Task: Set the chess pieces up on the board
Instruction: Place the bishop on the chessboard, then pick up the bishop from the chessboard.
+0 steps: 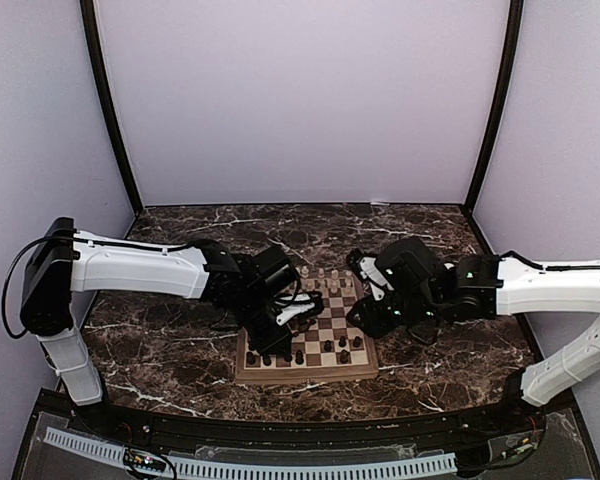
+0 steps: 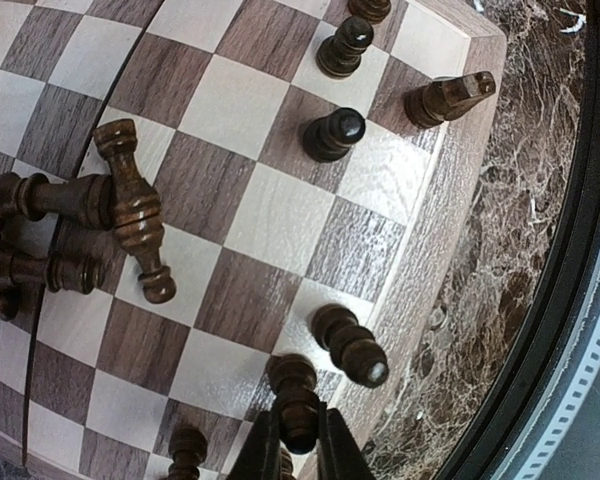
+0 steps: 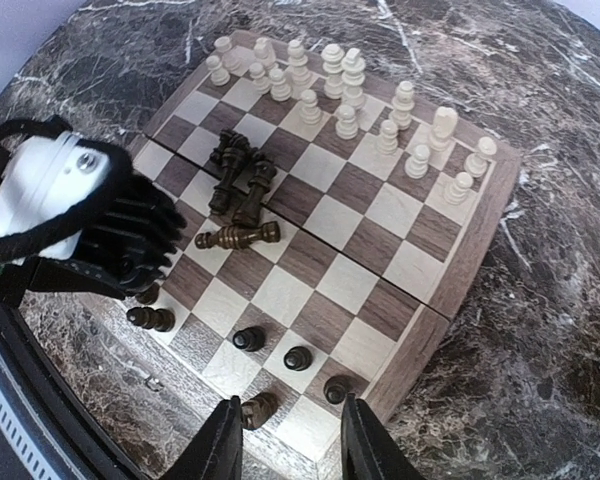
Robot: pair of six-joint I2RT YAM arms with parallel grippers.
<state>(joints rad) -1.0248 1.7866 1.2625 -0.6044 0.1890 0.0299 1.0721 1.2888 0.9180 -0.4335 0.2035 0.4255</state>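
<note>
The board [image 1: 305, 373] lies on the table between my arms. My left gripper [image 2: 300, 442] is shut on a dark brown piece [image 2: 298, 400], whose base is at a square by the board's near rim [image 2: 450, 200]. Next to it stands another dark piece [image 2: 352, 346]. Several dark pieces [image 2: 130, 205] lie fallen mid-board. My right gripper [image 3: 292, 442] is open and empty above the board's near corner [image 3: 435, 300]. Below it are four standing dark pieces [image 3: 298, 357]. Pale cream pieces [image 3: 340, 75] stand in the far rows.
The board rests on a dark marble table [image 1: 450, 360]. The left arm [image 3: 50, 185] hangs over the board's left side in the right wrist view. A black frame edge [image 2: 570, 300] runs close to the board's near rim. Purple walls enclose the table.
</note>
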